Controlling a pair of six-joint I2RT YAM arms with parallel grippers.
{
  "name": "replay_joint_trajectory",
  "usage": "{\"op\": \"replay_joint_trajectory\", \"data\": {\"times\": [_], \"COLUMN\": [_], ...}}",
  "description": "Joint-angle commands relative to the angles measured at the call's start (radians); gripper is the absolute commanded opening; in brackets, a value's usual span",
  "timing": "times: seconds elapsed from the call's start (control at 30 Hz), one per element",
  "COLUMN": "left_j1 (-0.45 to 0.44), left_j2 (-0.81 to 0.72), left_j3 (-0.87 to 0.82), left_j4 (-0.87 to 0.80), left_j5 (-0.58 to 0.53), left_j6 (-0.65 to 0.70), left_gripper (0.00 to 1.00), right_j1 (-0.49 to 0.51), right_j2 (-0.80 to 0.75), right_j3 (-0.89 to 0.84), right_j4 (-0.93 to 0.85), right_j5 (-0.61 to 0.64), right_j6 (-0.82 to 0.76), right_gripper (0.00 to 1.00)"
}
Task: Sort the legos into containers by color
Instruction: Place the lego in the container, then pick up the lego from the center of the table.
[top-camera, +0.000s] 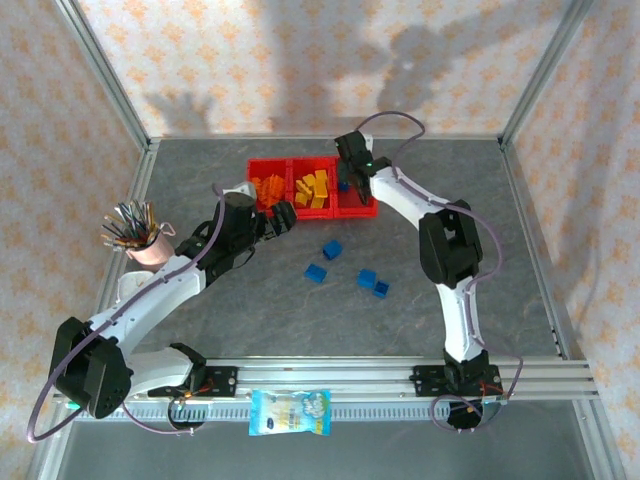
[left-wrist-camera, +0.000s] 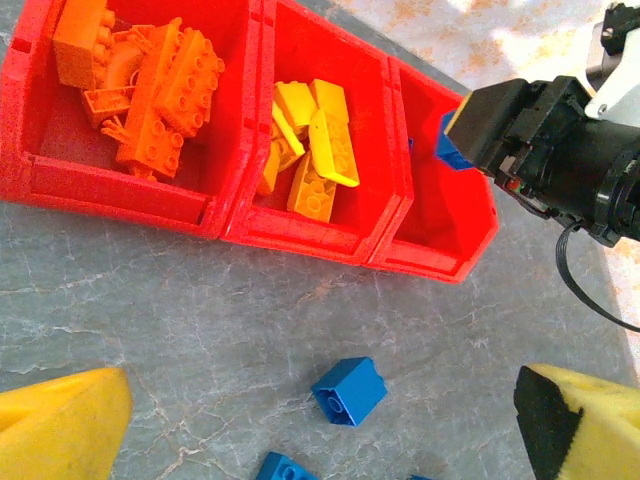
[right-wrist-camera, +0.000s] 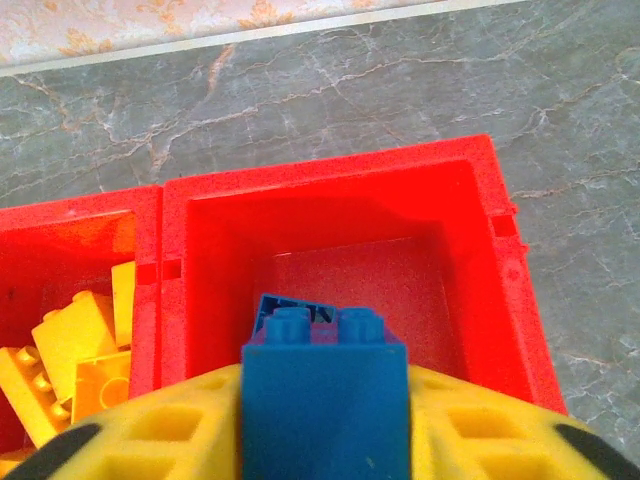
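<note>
Right fingers (right-wrist-camera: 150, 430), yellow ribbed plastic, are clamped on the flat sides of a blue brick (right-wrist-camera: 322, 385), plain side facing the lens. The right gripper (right-wrist-camera: 325, 440) hangs over the right-hand bin (right-wrist-camera: 330, 175) of the containers (top-camera: 312, 212) — matte red, fine-grained floor, bare below the brick. The right arm is elbow-bent, with the wrist pitched down.

Left fingers (left-wrist-camera: 60, 425) are spread wide with nothing between them. The left gripper (top-camera: 283, 218) is raised and aimed at the bins, the arm stretched diagonally.

Orange legos (left-wrist-camera: 160, 90) are in the left bin, yellow legos (left-wrist-camera: 315, 150) in the middle — four loose blue bricks (top-camera: 332, 249) lie on the grey marbled table (top-camera: 250, 320).
</note>
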Motion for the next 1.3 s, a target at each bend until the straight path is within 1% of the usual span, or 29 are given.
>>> {"op": "replay_joint_trajectory", "data": {"times": [0.0, 0.13, 0.2, 0.37, 0.67, 0.73, 0.9, 1.07, 1.13, 1.27], "left_j1": [0.01, 0.01, 0.01, 0.01, -0.008, -0.017, -0.05, -0.07, -0.07, -0.07], "left_j2": [0.0, -0.01, -0.014, -0.022, -0.079, -0.095, -0.13, -0.179, -0.204, -0.244], "left_j3": [0.044, 0.045, 0.045, 0.042, -0.025, -0.051, -0.101, -0.159, -0.186, -0.214], "left_j4": [0.019, 0.01, 0.005, -0.005, 0.0, 0.005, 0.004, 0.007, 0.011, -0.003], "left_j5": [0.01, 0.013, 0.015, 0.037, 0.055, 0.052, 0.03, -0.003, -0.01, -0.025], "left_j6": [0.034, 0.043, 0.045, 0.04, 0.0, -0.014, -0.049, -0.092, -0.107, -0.121], "left_gripper": [0.99, 0.99, 0.99, 0.99, 0.99, 0.99, 0.99, 0.99, 0.99, 0.99], "right_j1": [-0.004, -0.004, -0.004, 0.0, 0.017, 0.028, 0.093, 0.177, 0.222, 0.288], "right_j2": [-0.03, -0.093, -0.132, -0.267, -0.462, -0.5, -0.56, -0.583, -0.573, -0.516], "right_j3": [0.03, -0.022, -0.06, -0.221, -0.471, -0.527, -0.65, -0.745, -0.773, -0.768], "right_j4": [-0.03, -0.032, -0.033, 0.005, -0.023, -0.026, -0.013, 0.046, 0.079, 0.088], "right_j5": [0.039, 0.058, 0.06, 0.018, -0.036, -0.069, -0.075, -0.118, -0.124, -0.103], "right_j6": [0.008, 0.006, 0.009, 0.021, 0.048, 0.046, 0.073, 0.161, 0.198, 0.245], "right_gripper": [0.47, 0.55, 0.57, 0.64, 0.7, 0.71, 0.74, 0.76, 0.77, 0.79]}}
